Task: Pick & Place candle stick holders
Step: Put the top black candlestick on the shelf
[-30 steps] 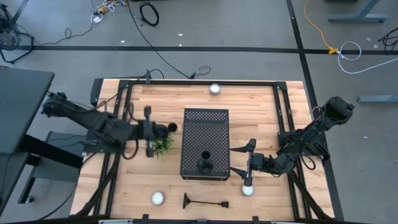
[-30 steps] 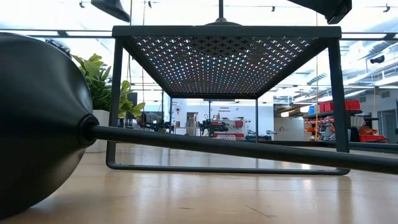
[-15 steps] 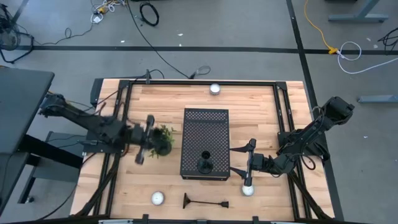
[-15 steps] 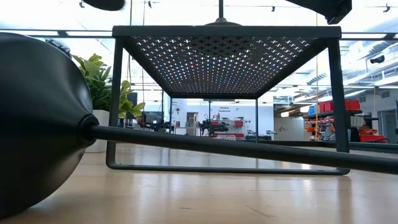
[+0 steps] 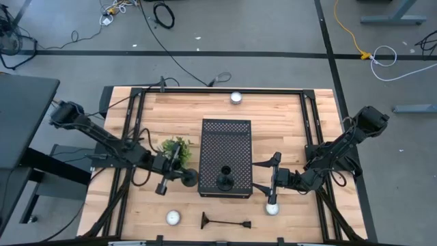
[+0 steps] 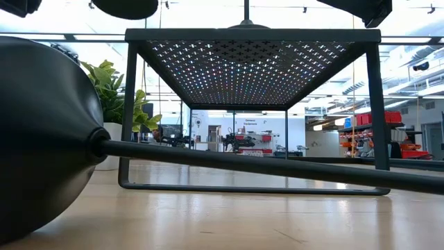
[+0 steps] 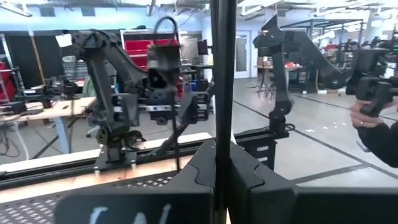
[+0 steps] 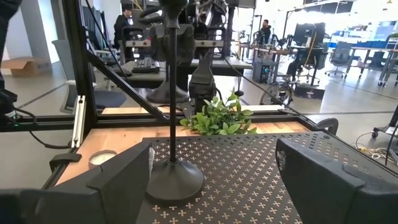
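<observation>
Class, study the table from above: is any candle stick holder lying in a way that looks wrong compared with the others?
Yes. One candle stick holder lies flat on its side on the wood near the table's front edge, while another holder stands upright on the perforated box. The left gripper carries a third holder beside the box.

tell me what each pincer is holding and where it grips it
The left pincer holds a candle holder, gripped on its thin stem. The right pincer is open beside the box and holds nothing.
</observation>
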